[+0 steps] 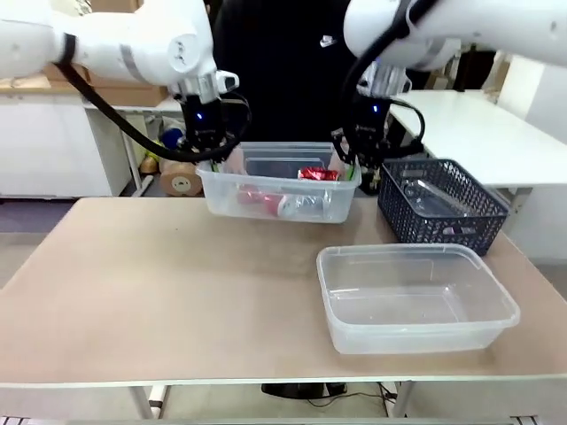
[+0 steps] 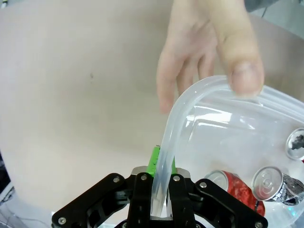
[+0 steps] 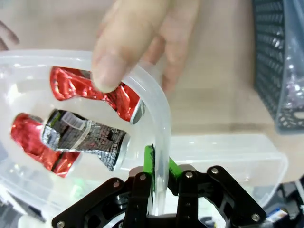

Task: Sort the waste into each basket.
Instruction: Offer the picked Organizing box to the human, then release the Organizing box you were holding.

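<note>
We see our left end effector (image 2: 163, 161) and right end effector (image 3: 159, 164) each clamped on the rim of the far clear tub (image 1: 221, 192), which holds crushed red cans (image 3: 90, 90); a second tub (image 1: 416, 335) sits on the counter (image 1: 159, 283).

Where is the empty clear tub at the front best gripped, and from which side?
Probably the rolled rim of the empty tub on its left short wall, from above, one finger inside and one outside. It stands upright and open, its walls are thin, and it looks too wide to span. The lattice basket stands close to its far right corner.
</note>
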Controlling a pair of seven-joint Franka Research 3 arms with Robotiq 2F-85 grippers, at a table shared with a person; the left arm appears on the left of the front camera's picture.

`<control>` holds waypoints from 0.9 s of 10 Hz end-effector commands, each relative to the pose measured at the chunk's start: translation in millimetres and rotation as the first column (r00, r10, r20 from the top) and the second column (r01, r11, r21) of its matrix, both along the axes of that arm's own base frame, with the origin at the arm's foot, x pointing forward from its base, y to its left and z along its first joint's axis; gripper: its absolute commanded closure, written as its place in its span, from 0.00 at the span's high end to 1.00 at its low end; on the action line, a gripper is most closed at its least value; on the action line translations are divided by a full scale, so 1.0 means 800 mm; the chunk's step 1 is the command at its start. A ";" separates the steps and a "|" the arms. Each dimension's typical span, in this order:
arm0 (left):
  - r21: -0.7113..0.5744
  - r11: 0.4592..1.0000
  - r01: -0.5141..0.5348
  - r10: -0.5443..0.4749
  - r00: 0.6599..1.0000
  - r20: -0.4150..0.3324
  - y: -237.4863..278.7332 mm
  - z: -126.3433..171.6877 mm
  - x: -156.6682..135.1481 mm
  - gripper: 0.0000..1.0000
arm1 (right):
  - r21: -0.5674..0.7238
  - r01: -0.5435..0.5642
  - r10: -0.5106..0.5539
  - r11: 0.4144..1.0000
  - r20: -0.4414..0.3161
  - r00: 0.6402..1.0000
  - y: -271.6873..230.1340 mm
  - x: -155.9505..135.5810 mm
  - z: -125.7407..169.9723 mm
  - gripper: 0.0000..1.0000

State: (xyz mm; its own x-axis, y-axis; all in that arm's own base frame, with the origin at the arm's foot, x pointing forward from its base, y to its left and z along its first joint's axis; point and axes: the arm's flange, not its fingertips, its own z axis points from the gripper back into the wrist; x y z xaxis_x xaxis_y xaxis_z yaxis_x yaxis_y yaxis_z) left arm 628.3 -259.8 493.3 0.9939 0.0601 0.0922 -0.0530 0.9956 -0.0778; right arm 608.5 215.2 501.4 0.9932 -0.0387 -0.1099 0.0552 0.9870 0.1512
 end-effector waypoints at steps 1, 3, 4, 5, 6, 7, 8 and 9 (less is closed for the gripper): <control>-0.095 0.995 -0.007 0.006 1.000 -0.016 -0.017 0.007 -0.002 0.06 | -0.003 0.019 -0.018 1.000 0.023 1.000 0.001 -0.015 0.005 0.05; 0.000 1.000 0.000 0.000 1.000 0.000 0.000 0.000 0.000 0.06 | -0.003 0.019 -0.018 1.000 0.023 1.000 0.001 -0.015 0.005 0.05; 0.000 1.000 0.000 0.000 1.000 0.000 0.000 0.000 0.000 0.06 | -0.003 0.019 -0.018 1.000 0.023 1.000 0.001 -0.015 0.005 0.05; 0.000 1.000 0.000 0.000 1.000 0.000 0.000 0.000 0.000 0.06 | -0.003 0.019 -0.018 1.000 0.023 1.000 0.001 -0.015 0.005 0.05; 0.000 1.000 0.000 0.000 1.000 0.000 0.000 0.000 0.000 0.06 | -0.003 0.019 -0.018 1.000 0.023 1.000 0.001 -0.015 0.005 0.05; 0.000 1.000 0.000 0.000 1.000 0.000 0.000 0.000 0.000 0.06 | -0.003 0.019 -0.018 1.000 0.023 1.000 0.001 -0.015 0.005 0.05; 0.000 1.000 0.000 0.000 1.000 0.000 0.000 0.000 0.000 0.06 | -0.003 0.019 -0.018 1.000 0.023 1.000 0.001 -0.015 0.005 0.05; 0.000 1.000 0.000 0.000 1.000 0.000 0.000 0.000 0.000 0.06 | -0.003 0.019 -0.018 1.000 0.023 1.000 0.001 -0.015 0.005 0.05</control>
State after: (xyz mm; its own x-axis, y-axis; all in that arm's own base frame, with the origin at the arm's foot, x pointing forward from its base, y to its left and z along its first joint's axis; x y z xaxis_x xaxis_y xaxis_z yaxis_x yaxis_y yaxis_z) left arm 629.5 -260.0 493.8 0.9948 0.0588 0.0836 -0.0515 0.9949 -0.0862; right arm 608.1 211.9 502.8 0.9940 -0.0461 -0.0996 0.0598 0.9885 0.1392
